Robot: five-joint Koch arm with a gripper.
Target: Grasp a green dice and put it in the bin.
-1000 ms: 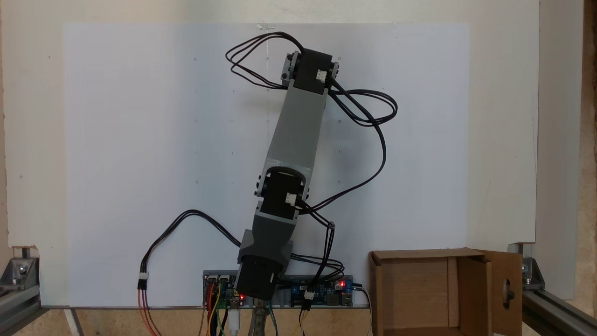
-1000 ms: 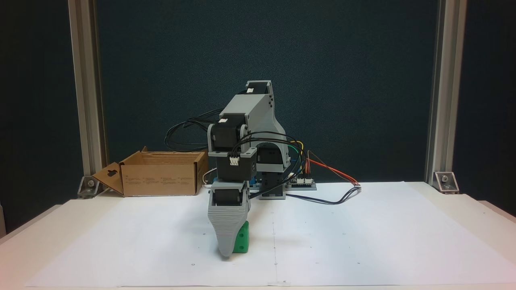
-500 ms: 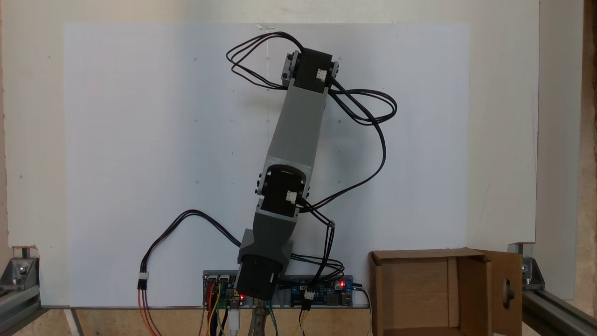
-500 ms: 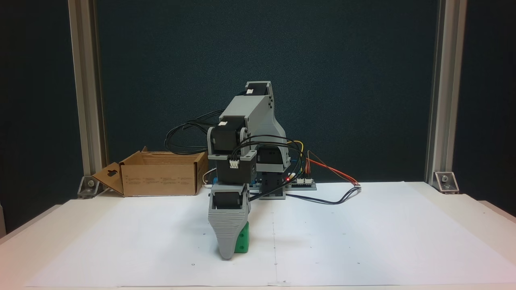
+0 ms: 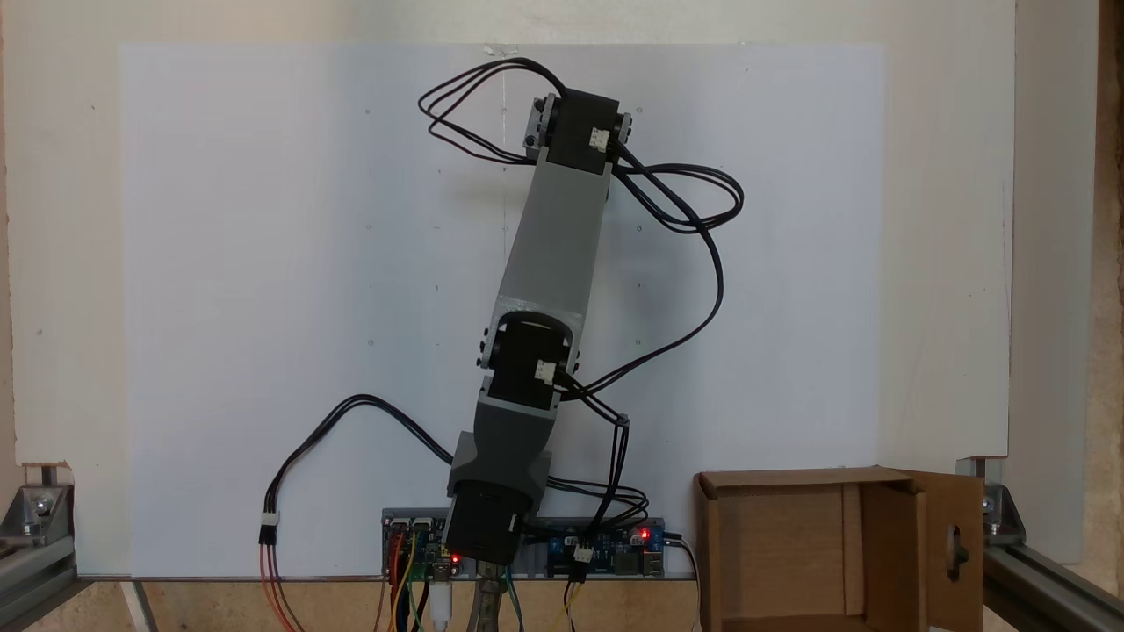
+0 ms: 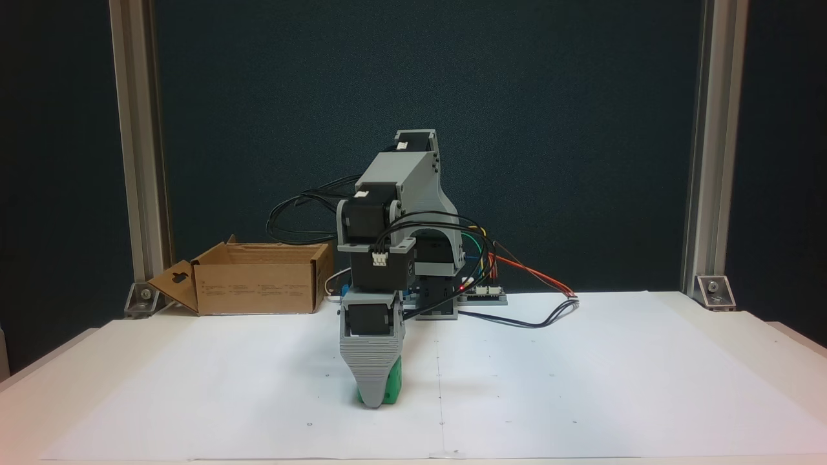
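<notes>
Bin (image 5: pixel 781 553) at lower right of a fixed view, flaps up, nothing visible inside. Gripper (image 6: pixel 372 397) mid-frame, down over green dice (image 6: pixel 392 387); pincer state unclear.

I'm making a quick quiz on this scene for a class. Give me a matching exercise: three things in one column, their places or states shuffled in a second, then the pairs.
Things:
1. green dice
2. bin
3. claw

Places or states:
A. at the table's back edge, flaps up
B. tip down at the white paper, in front of the cube
C. low on the paper, partly hidden by grey plastic

Pairs: 1-C, 2-A, 3-B
</notes>
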